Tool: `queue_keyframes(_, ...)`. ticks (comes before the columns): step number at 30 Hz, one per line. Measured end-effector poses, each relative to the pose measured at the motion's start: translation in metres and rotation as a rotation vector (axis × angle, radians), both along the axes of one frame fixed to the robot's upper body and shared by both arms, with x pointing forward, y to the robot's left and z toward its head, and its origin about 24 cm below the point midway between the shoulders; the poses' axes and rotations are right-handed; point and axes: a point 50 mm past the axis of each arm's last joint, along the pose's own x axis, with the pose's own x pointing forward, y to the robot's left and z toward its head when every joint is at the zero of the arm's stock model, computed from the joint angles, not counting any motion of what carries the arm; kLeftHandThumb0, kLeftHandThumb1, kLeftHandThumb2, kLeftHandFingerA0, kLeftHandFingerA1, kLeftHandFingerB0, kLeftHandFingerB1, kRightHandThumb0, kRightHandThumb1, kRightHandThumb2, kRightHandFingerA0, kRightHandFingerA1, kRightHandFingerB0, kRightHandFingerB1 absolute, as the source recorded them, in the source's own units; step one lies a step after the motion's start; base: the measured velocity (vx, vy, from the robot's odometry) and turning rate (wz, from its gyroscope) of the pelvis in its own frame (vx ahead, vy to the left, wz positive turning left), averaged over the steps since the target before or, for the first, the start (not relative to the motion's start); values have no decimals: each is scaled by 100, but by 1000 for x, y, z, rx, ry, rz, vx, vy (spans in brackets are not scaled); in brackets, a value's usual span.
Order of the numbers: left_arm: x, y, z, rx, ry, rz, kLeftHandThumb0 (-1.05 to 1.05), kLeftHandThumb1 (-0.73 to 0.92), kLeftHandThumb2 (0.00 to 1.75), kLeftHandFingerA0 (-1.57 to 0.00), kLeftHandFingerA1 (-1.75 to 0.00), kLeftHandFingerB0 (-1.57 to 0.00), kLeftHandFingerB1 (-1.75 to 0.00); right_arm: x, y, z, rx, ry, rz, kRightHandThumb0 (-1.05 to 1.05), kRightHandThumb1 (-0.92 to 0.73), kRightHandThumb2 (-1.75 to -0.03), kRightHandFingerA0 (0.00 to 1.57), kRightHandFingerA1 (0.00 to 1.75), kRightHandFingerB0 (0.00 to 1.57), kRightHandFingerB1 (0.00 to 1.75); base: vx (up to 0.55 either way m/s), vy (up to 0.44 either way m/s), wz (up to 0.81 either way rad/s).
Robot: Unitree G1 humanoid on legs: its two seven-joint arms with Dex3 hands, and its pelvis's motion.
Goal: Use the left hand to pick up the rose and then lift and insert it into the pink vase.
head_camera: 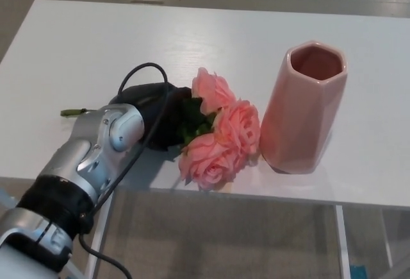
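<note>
The left hand [157, 115] lies on the white table [77, 48], its black bulk pressed against the leaves just behind the blooms, but from here I cannot tell whether its fingers are closed on the stem or only resting around it; the wrist and a looping cable hide that part. The rose [221, 131] lies flat near the table's front edge, its heads just beside the base of the pink vase [306, 109], perhaps brushing it, and the green stem end [73, 111] pokes out on the far side of the arm. To do this step well, I'd judge the hand should take the stem firmly below the leaves, lift straight up to clear the blooms from the vase's side, then tip the stem downward before moving over the open mouth. Knocking the upright vase is the risk. Counted: three pink blooms on one spray, one vase, one hand showing.
</note>
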Motion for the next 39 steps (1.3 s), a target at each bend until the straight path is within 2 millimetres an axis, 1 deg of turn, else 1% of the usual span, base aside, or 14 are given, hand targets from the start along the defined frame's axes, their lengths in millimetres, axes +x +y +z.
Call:
queue_keyframes(1,0,2,0,-28,-6,14,-31,86,65,-71,-45,-47,-38,0,0,0,0,0,1,-38,-62,-59,70,50,61,44,0,0,0)
queue_keyframes(2,1,3,1,-48,-11,23,-31,85,66,-88,-67,-79,-53,0,0,0,0,0,1,-38,-62,-59,70,50,61,44,0,0,0)
queue_keyframes(3,1,5,1,-72,-19,35,-30,85,65,-86,-93,-81,-70,0,0,0,0,1,2,-37,-62,-59,70,50,61,44,0,0,0)
queue_keyframes(6,4,14,4,-155,-51,89,-30,85,65,-86,-93,-81,-70,1,0,0,0,0,6,-37,-62,-59,70,50,61,44,0,0,0)
queue_keyframes(7,4,17,4,-173,-60,102,-30,83,64,-69,-143,-84,-59,1,1,0,0,1,7,-37,-62,-58,70,50,61,44,0,0,0)
queue_keyframes(10,6,23,7,-252,-87,152,-30,83,64,-69,-143,-84,-59,2,1,0,0,-1,8,-37,-62,-58,70,50,61,44,0,0,0)
queue_keyframes(12,7,26,9,-292,-100,179,-31,81,68,-67,-150,-83,-72,2,1,1,0,-2,9,-38,-62,-59,71,50,61,44,0,0,0)
queue_keyframes(13,8,27,10,-320,-107,193,-30,84,64,-76,-132,-80,-51,3,1,1,0,-3,10,-38,-63,-59,71,50,61,44,0,0,0)
queue_keyframes(20,16,39,42,-451,-191,237,-28,83,66,-73,-136,-83,-58,5,2,1,-3,-5,22,-37,-63,-59,71,50,61,44,0,0,0)
queue_keyframes(23,20,43,60,-460,-237,236,-27,84,65,-73,-138,-77,-82,6,2,2,-3,-7,21,-37,-63,-59,71,50,61,44,0,0,0)
queue_keyframes(25,21,43,69,-463,-260,228,-26,84,65,-72,-142,-65,-111,7,2,2,-2,-9,21,-37,-63,-59,72,50,62,45,0,0,0)
queue_keyframes(27,23,40,81,-474,-287,212,-25,85,65,-74,-143,-61,-117,9,2,3,-3,-13,22,-37,-63,-59,72,50,62,45,0,0,0)
queue_keyframes(34,25,28,139,-598,-399,140,-23,85,65,-76,-142,-64,-111,12,2,4,-2,-17,22,-37,-63,-59,72,50,62,45,0,0,0)
queue_keyframes(39,24,16,165,-761,-407,104,-23,87,65,-83,-141,-71,-97,13,2,4,-2,-19,22,-36,-63,-59,71,50,63,45,0,0,0)
